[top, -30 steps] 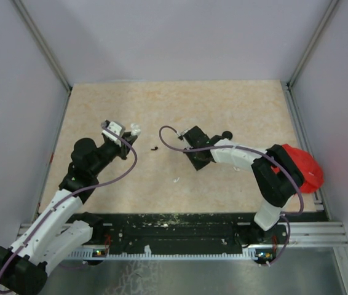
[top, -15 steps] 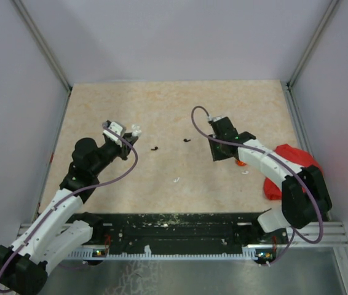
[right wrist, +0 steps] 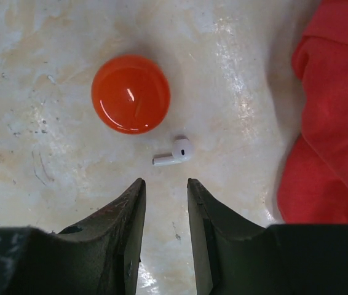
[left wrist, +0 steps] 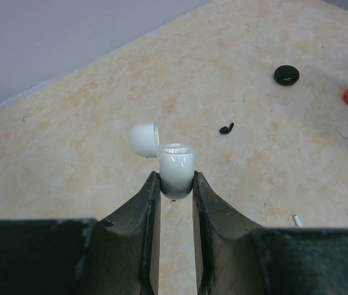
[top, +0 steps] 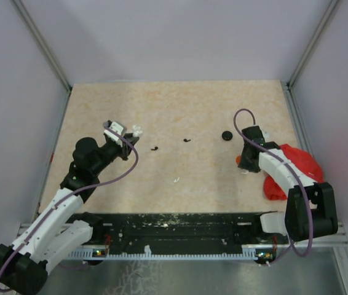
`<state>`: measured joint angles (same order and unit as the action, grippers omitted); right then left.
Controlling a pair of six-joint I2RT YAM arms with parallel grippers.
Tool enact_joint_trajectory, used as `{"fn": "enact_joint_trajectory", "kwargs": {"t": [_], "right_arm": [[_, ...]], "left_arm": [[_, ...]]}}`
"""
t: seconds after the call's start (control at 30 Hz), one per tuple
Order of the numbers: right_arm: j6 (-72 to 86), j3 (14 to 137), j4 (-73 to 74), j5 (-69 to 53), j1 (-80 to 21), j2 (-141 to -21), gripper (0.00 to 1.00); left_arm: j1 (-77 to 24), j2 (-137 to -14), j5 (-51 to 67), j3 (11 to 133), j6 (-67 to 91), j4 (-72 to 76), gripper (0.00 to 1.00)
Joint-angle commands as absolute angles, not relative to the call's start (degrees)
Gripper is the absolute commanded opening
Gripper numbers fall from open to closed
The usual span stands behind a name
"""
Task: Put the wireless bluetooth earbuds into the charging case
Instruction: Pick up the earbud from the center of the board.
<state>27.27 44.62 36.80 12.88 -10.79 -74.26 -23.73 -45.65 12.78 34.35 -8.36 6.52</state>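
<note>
Your right hand (top: 243, 161) swung clear across, from the middle of the desk (top: 162, 104) out to about 3 o'clock, and it ended up hanging right over a white earbud (right wrist: 175, 152)! Your left hand (left wrist: 176, 182) had not budged at 9 o'clock, pinching the white charging case (left wrist: 177, 165) upright with its lid (left wrist: 143, 138) flipped open toward 11 o'clock.

Through the right wrist camera, the earbud lay on its side at 12 o'clock off the fingertips. An orange case (right wrist: 131, 94) sat just beside it at 10 o'clock, not quite touching, and the red cloth (right wrist: 334, 117) was off at 3 o'clock. That right hand was spread and empty, the gap wide enough, by my reckoning, to take the bud.

So you had lined up a pick, not made one, and I could see nothing in the white case yet. A black earbud (top: 187, 139) lay loose near desk centre, with a black case (top: 227, 135) at its 3 o'clock.

Your next job looked like a short reach forward and down, then a careful pinch. That bud was small and rounded and could squirt out.
</note>
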Motion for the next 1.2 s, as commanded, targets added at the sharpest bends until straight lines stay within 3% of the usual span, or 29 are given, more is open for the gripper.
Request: {"fn": "enact_joint_trajectory", "kwargs": {"t": [0.0, 0.97, 1.17], "right_arm": [[31.09, 43.73, 36.31, 15.57, -8.88, -73.02, 0.34], [30.26, 39.87, 27.63, 11.45, -5.89, -80.8, 0.26], [29.24, 40.5, 28.63, 10.54, -5.89, -78.75, 0.2]], "left_arm": [[-23.4, -45.52, 13.9, 34.28, -7.54, 8.27, 0.01], [-23.46, -45.75, 15.44, 34.27, -7.63, 8.31, 0.01], [-23.47, -46.11, 16.38, 34.28, -7.68, 8.55, 0.01]]}}
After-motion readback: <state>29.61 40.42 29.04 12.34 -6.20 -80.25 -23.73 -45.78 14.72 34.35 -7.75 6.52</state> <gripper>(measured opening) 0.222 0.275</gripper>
